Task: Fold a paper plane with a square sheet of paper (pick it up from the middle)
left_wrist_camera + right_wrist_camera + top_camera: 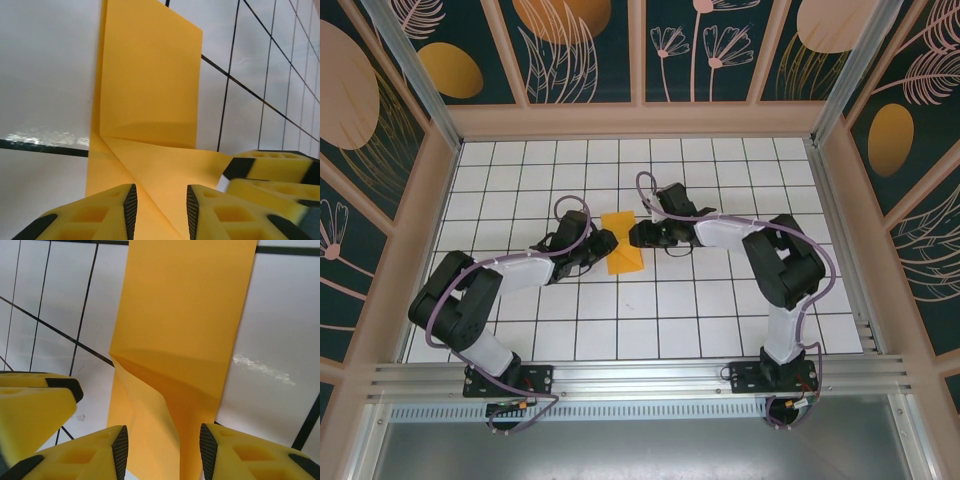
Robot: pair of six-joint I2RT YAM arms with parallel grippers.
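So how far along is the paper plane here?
Done: the square sheet of paper lies folded into a rectangle, with a diagonal crease near the left tool. In hand: left tool and right tool sit over it, jaws apart, not pinching. Remaining: pointed nose and wings; no dart yet.

A white table (650, 310) with black grid lines; dark teal walls (720, 60) carry painted orange ovals (450, 70).

Both arms bend inward, left hand (604, 244) and right hand (636, 234) nearly meeting, jaws parted.
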